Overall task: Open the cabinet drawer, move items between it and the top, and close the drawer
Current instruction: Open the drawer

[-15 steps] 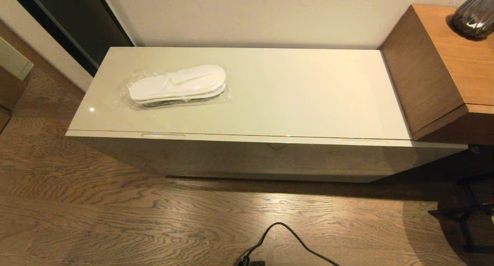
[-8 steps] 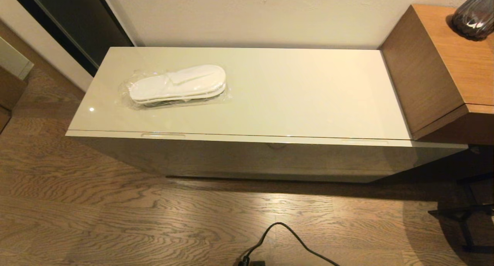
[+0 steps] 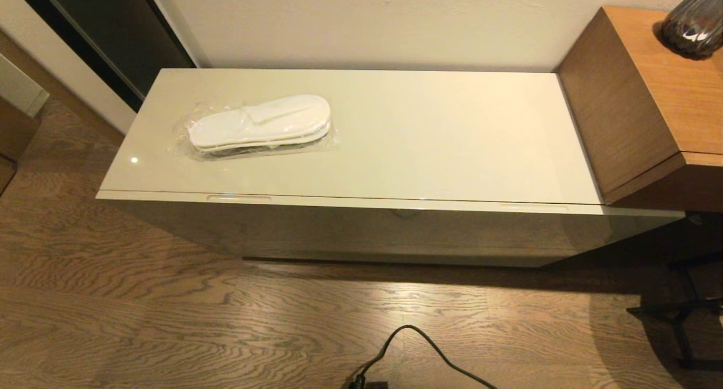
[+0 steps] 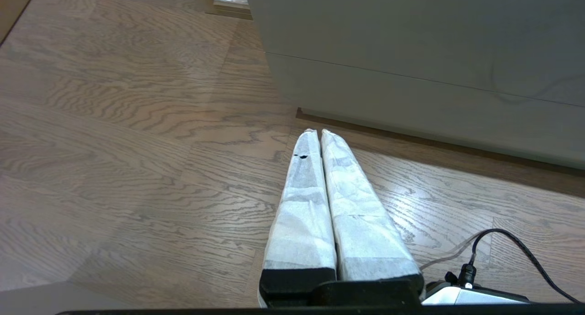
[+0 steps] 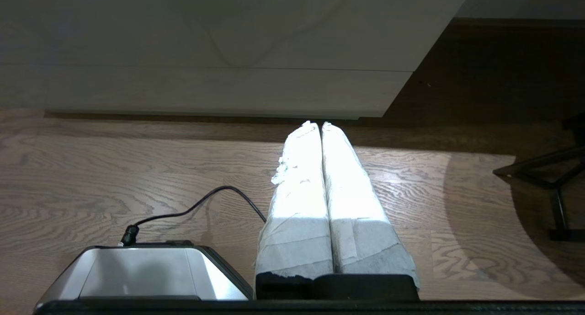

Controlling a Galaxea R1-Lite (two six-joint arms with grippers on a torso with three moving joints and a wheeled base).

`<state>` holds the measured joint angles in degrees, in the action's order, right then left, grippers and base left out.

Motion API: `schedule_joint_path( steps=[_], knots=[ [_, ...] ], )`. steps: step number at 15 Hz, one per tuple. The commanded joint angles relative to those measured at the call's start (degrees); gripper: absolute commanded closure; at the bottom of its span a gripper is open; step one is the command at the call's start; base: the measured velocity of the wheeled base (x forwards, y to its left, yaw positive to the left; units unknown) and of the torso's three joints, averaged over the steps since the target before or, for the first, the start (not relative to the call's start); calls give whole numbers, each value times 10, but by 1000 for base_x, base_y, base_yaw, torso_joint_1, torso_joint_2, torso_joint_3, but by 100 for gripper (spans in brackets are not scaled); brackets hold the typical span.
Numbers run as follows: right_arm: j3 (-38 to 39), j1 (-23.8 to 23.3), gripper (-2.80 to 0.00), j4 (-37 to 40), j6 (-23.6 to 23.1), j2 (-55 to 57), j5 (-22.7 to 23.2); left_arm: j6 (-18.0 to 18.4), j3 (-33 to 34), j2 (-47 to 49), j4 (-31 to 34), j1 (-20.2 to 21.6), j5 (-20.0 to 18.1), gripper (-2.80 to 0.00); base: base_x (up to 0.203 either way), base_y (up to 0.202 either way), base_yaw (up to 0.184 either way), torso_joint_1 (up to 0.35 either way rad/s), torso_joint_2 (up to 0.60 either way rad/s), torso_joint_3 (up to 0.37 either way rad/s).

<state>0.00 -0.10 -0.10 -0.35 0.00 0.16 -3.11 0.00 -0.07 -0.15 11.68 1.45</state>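
A: Slippers, a flat white pair in clear plastic wrap [image 3: 260,126], lie on the long glossy cream tabletop [image 3: 429,135] toward its left end; no tissue pack shows anywhere.

B: And the wide shallow cream cabinet drawer [image 3: 390,204] sits fully closed; its two slim slot handles [image 3: 238,197] line the front edge, one near each end.

A: Both arms hang low, out of the head view; the left tool [image 4: 317,133] has its white-wrapped fingers pressed together on nothing, over the wooden floor [image 3: 169,321] just before the cabinet's base.

B: The right tool [image 5: 316,123] is the same; fingers together, empty, aimed at the cabinet's lower front near its right corner.

A: I judge nothing of the task is done yet; opening comes first.

B: Risks, as I see them; the slots look narrow, so closed padded fingers may skid off the glossy front rather than hook in.

A: Also, pulling so wide a drawer by one handle could skew and jam it; the black cable [image 3: 418,349] on the floor lies near both arms and might snag.
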Motion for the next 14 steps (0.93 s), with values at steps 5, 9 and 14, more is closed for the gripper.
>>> schedule_joint_path(
  steps=[5, 9, 14],
  knots=[
    [0, 0, 0, 0, 0, 0, 0, 4, 0, -22, -1, 0, 2, 0, 0, 0, 0, 0, 0, 0],
    [0, 0, 0, -1, 1, 0, 0, 34, -2, -22, 3, 1, -2, 0, 0, 0, 0, 0, 0, 0],
    [0, 0, 0, -1, 0, 1, 0, 33, -129, 0, 94, 1, -19, 0, 0, 0, 0, 0, 0, 0]
  ],
)
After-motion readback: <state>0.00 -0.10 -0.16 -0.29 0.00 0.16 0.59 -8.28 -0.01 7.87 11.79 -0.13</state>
